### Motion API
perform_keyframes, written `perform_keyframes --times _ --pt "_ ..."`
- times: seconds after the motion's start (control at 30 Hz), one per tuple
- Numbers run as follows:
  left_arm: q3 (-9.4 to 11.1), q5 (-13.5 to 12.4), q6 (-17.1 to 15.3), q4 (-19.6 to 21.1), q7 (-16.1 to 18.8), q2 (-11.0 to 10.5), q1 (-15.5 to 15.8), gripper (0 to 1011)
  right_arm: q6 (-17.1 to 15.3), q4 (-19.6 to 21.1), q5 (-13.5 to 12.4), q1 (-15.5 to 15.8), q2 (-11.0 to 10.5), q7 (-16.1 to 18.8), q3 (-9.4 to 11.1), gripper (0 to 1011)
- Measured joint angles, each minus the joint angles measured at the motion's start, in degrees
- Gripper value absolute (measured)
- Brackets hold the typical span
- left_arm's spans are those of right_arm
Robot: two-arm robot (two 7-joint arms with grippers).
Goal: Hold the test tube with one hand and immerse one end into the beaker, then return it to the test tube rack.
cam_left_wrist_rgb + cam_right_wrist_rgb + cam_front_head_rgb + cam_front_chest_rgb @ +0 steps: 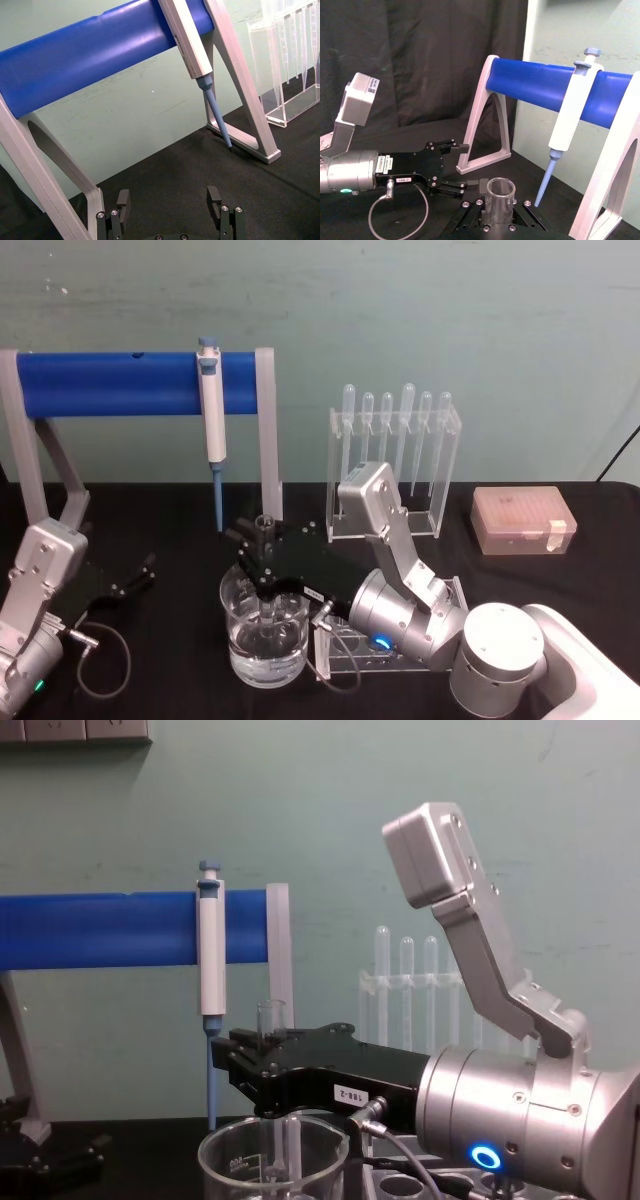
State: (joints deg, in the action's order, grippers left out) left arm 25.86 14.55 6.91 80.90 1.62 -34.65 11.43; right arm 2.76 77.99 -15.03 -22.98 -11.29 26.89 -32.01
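Right gripper [263,562]: reaching in from the robot's right to a spot above the beaker [237,625], its black fingers clamping round the test tube [500,196] with no gap showing.
Test tube: standing upright in that grip, open mouth sticking up above the fingers, lower part hanging down inside the beaker's rim.
Reason for the hold: gripping high and keeping the tube vertical is leaving the rounded end free to dip (tilting it would risk knocking the glass wall).
Beaker contents: looking like clear liquid filling the lower part; how deep the tube's end is sitting in it, I cannot tell.
Step, as I judge it: the immersing is under way, and the return to the rack is not yet done.
Test tube rack [325,652]: lying just beside the beaker under the right arm, its round holes showing in the chest view, so the trip back is looking short.
Left gripper [167,202]: resting low at the table's left, fingers spread wide and holding nothing, well apart from the glassware.
Background: the pipettor [212,410] is hanging from the blue bar [100,385] behind the beaker, and the pipette stand [395,470] is sitting farther back, both outside the right gripper's working space.
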Motion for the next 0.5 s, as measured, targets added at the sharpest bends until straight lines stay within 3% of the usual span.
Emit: perform_keyframes --times 0.5 --pt "0.0 0.0 0.0 0.0 0.0 0.0 0.0 1000 -0.6 0.4 0.0 0.2 -0.1 0.0 0.0 134"
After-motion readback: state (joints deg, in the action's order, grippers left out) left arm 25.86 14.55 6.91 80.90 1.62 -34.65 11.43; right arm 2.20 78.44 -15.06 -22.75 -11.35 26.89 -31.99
